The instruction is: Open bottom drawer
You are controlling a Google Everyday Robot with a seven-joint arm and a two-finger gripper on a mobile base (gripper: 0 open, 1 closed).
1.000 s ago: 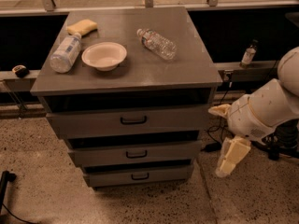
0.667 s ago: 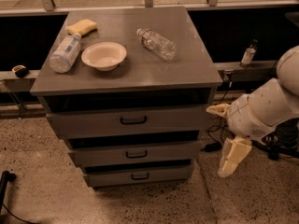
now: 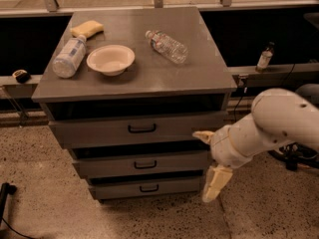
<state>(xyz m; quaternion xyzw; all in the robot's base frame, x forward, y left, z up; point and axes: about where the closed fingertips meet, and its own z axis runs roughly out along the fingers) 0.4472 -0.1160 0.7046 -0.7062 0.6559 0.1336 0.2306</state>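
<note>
The grey metal cabinet [image 3: 134, 78] has three stacked drawer fronts. The bottom drawer [image 3: 114, 189] is the shallowest one, near the floor, with a small black loop handle [image 3: 148, 188]; its front looks closed. My gripper [image 3: 204, 166] is at the cabinet's right front corner, level with the middle and bottom drawers. It is open and empty, with one finger [image 3: 202, 136] pointing left at the upper drawer's right end and the other finger [image 3: 215, 184] hanging down beside the bottom drawer's right end. The white arm [image 3: 271, 123] comes in from the right.
On the cabinet top lie a white bowl [image 3: 110, 59], two clear plastic bottles [image 3: 68, 57] [image 3: 167, 46] and a yellow sponge [image 3: 86, 28]. A small bottle [image 3: 264, 58] stands on the right ledge. A black object [image 3: 5, 193] is on the speckled floor at left.
The gripper and arm have moved left and slightly down, from beside the cabinet to its right front corner near the lower drawers. The drawers have not moved.
</note>
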